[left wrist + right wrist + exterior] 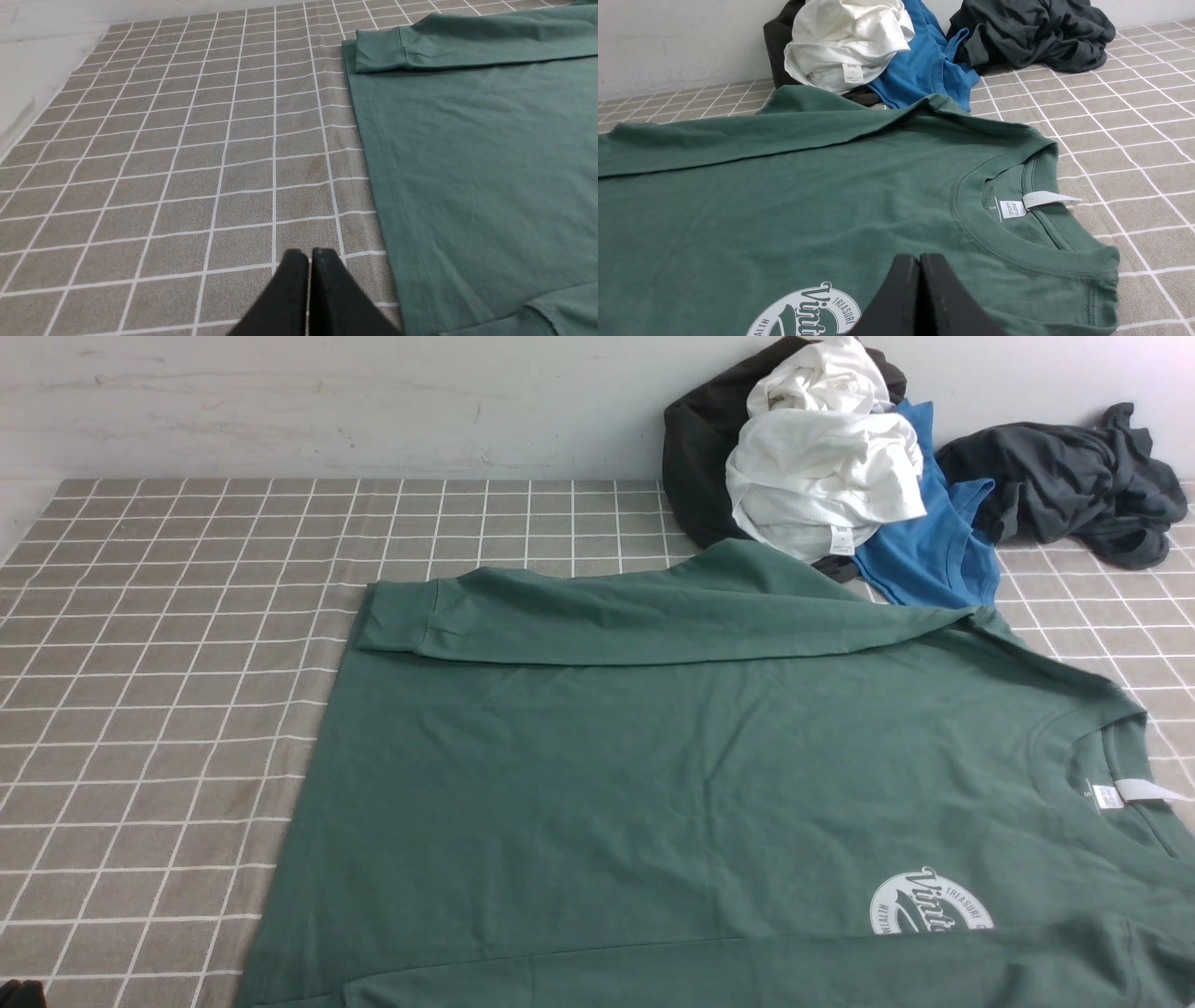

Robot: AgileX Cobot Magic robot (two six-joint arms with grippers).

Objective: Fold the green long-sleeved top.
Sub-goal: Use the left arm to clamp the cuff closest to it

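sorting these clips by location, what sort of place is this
Possibly a test bench or lab corner: a grid-patterned cloth, a scuffed pale wall, and spare clothes heaped behind a green top.

Green top spread on white-gridded cloth, crew neck showing, closed end effector above, heaped garments behind
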